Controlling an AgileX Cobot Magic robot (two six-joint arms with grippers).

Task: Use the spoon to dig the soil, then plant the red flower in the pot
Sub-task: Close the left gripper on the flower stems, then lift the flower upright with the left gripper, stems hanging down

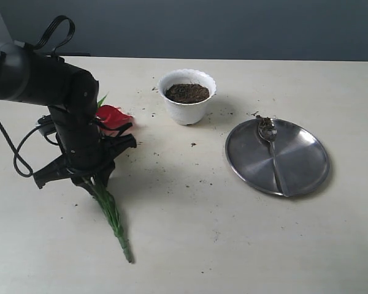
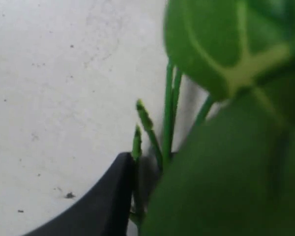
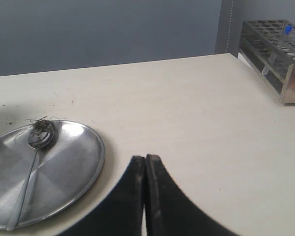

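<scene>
The red flower (image 1: 112, 115) lies on the table at the left, its green stems (image 1: 113, 217) running toward the front edge. My left gripper (image 1: 89, 181) is down over the stems. In the left wrist view one black finger (image 2: 113, 196) rests against the stems (image 2: 168, 118); a green leaf (image 2: 226, 44) hides the other finger. The white pot (image 1: 187, 111) stands at the back centre with soil (image 1: 187, 93) in it. The spoon (image 1: 273, 153) lies on the steel plate (image 1: 300, 159), soil clinging to its bowl (image 3: 41, 135). My right gripper (image 3: 146, 158) is shut and empty, beside the plate (image 3: 73, 157).
Soil crumbs are scattered on the table around the pot and between it and the plate. A metal test-tube rack (image 3: 278, 54) stands at the far right edge of the table. A black cable (image 1: 12, 147) hangs from the left arm.
</scene>
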